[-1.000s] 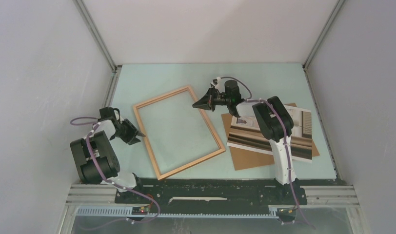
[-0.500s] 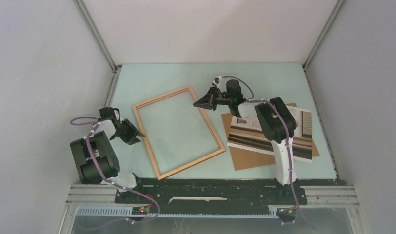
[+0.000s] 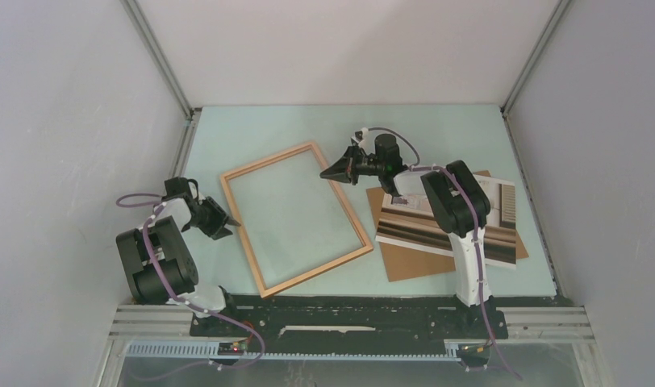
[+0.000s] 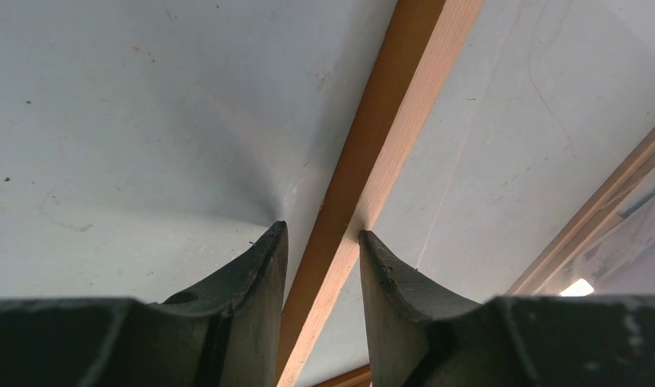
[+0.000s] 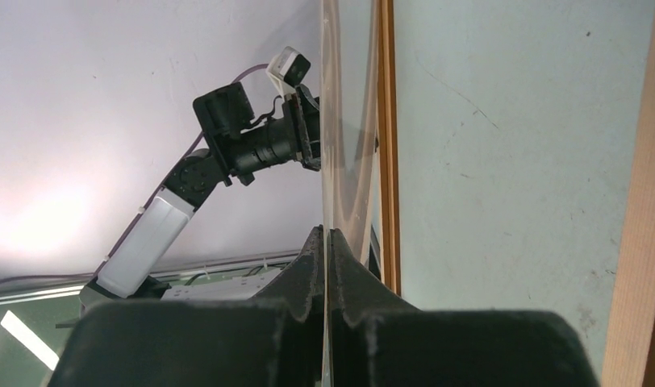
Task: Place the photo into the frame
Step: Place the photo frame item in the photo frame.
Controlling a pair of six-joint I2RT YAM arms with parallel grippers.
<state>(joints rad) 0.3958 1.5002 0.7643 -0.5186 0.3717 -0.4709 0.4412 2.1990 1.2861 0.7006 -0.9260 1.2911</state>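
Looking down from the top camera, we saw the frame lying flat and skewed on the pale green table, between the two arms. The photo lay outside it, picture side up on a brown backing board just beside the frame's near right corner. Its dark striped bands ran along the near edge, and the right arm crossed over its middle. The left gripper sat at the frame's left rail. In its wrist view we found the jaws partly apart with the wooden rail running between them. One finger seemed to meet the rail's edge, while a strip of bare table showed between the rail and the other finger, so we saw no clamp on the wood. The right gripper was at the frame's right rail, near the far corner. Its jaws were closed tight. In its wrist view we saw a thin clear sheet pinched between the fingertips, reaching away from them almost edge-on to the camera, with a frame rail just beside it. We could not tell from the top view how much of that sheet stood clear of the frame.
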